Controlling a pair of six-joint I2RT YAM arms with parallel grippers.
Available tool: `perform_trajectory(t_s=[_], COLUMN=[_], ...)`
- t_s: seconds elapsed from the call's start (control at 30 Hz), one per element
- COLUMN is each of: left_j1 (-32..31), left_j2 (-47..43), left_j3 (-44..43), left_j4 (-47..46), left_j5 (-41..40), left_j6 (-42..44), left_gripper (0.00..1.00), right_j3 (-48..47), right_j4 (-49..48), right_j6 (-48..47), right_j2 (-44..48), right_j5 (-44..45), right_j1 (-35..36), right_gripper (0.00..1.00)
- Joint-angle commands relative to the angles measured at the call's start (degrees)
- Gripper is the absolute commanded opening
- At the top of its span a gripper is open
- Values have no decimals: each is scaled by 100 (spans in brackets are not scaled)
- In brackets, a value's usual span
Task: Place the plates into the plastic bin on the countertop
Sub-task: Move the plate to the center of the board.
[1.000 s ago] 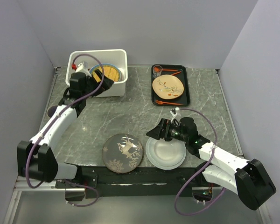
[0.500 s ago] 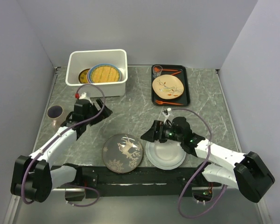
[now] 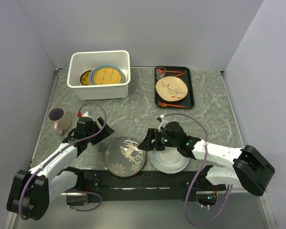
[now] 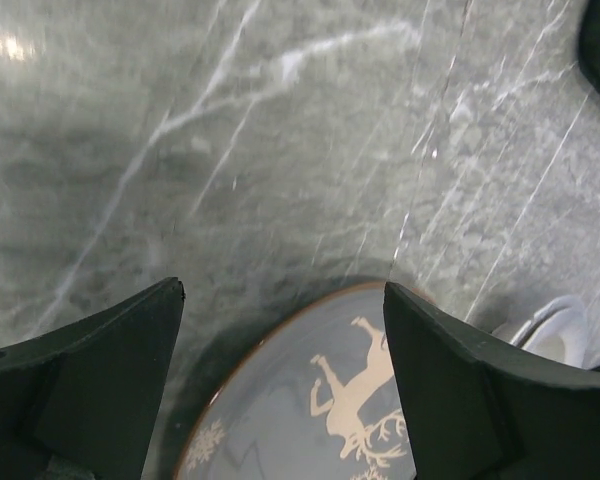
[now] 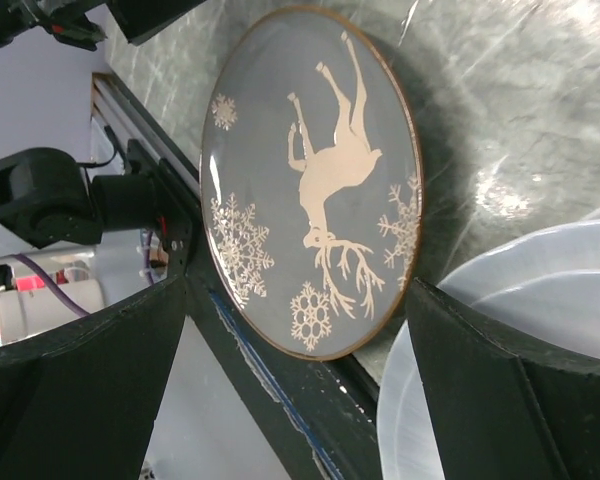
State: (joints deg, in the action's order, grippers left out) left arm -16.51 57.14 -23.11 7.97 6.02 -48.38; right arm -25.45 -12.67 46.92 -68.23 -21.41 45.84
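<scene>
Marble countertop (image 4: 230,150): deer plate (image 4: 320,400) before left fingers (image 4: 90,380)

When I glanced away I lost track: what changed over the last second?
The left gripper pulled back from the plastic bin to the deer plate, open. The right gripper slid left across the white plate toward it, open. Nothing is held. Plates and bin stayed put.

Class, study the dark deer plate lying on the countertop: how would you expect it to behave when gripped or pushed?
The deer plate looks glossy, so a grip may slip. It lies flat on the countertop, so a push probably slides it. Its crisp thin rim suggests stiff, possibly chippable.
</scene>
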Motion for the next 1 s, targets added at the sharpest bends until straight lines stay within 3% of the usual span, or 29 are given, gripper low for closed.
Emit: perform_trajectory(t_s=[0.0, 0.43, 0.73, 0.83, 0.97], left_j1=[-89, -221, -344, -353, -353], left_j2=[-247, -1179, -1294, -1153, -925], left_j3=[280, 1107, 1292, 1292, 1292], left_j4=[-155, 73, -23, -76, -164], left_j5=[303, 646, 830, 830, 840], left_j6=[-259, -541, -576, -558, -488], left_gripper=[84, 72, 55, 43, 17], right_j3=[-372, -654, -733, -733, -733], right_j4=[-157, -166, -219, -210, -228], right_j6=[72, 98, 116, 107, 116], right_j2=[-217, -657, -885, -903, -938], right_j5=[128, 128, 119, 137, 137], right_j1=[161, 364, 416, 416, 416], right_gripper=[96, 95, 94, 94, 94])
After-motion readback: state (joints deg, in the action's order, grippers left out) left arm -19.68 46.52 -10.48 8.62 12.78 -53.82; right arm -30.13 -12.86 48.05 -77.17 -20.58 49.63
